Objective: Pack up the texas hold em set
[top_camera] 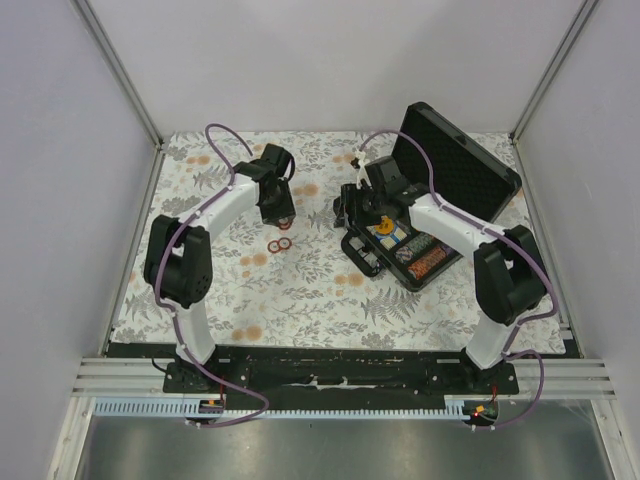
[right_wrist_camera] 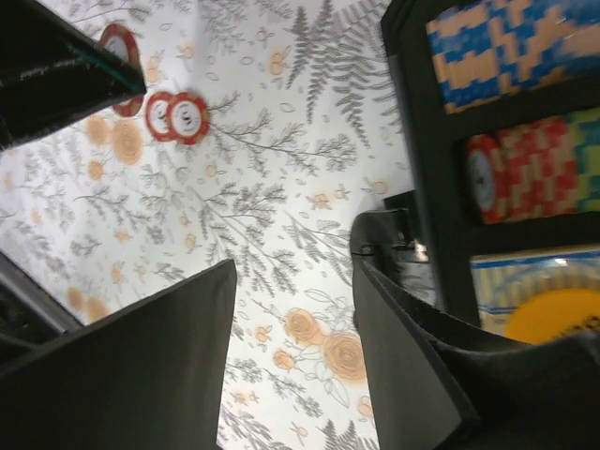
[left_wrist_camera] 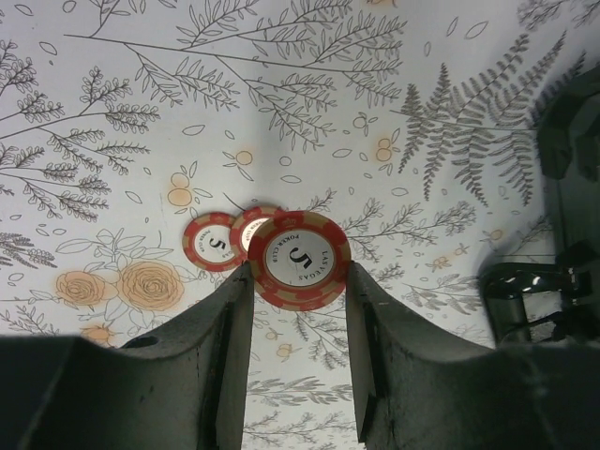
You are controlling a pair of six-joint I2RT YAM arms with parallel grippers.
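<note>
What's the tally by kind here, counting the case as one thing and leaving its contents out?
red chips: 3 (1 in the left gripper, 2 on the cloth)
case: 1
Total: 4

Bright, even light; soft shadows

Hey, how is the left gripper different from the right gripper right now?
The left gripper is shut on a red 5 chip; the right gripper is open and empty. The left gripper is over the flowered cloth beside two loose red chips; the right gripper is at the edge of the open black case. Both have black fingers.
</note>
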